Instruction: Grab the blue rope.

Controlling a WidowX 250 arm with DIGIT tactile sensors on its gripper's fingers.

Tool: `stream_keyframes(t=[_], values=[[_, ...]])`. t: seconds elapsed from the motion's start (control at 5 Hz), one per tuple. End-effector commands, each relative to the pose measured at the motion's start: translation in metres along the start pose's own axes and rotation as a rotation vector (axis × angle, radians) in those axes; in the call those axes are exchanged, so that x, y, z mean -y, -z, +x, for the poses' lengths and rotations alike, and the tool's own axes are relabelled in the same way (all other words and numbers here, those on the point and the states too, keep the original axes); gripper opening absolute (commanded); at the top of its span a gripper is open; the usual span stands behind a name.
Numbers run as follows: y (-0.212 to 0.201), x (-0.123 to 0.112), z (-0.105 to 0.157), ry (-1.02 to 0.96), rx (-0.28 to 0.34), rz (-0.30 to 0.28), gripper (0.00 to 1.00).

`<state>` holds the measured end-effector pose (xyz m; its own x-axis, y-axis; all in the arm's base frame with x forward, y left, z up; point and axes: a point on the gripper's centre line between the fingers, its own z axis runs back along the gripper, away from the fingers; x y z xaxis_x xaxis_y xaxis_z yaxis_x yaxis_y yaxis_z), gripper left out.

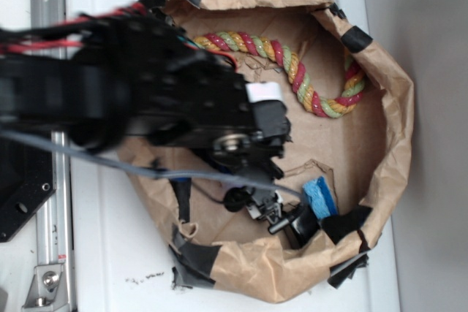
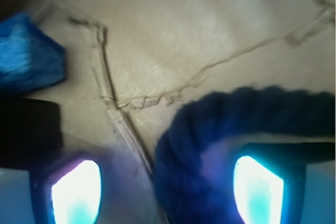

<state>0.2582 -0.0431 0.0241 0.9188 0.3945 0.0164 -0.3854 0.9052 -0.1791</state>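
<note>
Only the wrist view shows the blue rope, curving between the spread-open, empty tool; the exterior view hides it.

I see a crumpled brown paper bag standing upright on a white table, its rolled rim patched with black tape at several spots; inside it, near the top, a red-yellow-green twisted rope curls down to the right, its far end close to the bag's right wall. A small light-blue sponge sits near the lower rim, just beside a piece of black tape; from the wrist view I see the same sponge at the left edge, on the creased paper floor, which shows thin torn lines. A metal rail runs along the table's left side.
</note>
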Motion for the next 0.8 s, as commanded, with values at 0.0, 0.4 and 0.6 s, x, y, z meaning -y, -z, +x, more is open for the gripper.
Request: stream_keyframes(t=[0.0,0.4,0.6], values=[[0.053,0.048,-0.039,0.096,-0.176,-0.005,0.00],[0.024,0.057,-0.027,0.188,-0.092,0.054,0.00],[-0.010,0.052,-0.011,0.282,-0.018,0.084,0.00]])
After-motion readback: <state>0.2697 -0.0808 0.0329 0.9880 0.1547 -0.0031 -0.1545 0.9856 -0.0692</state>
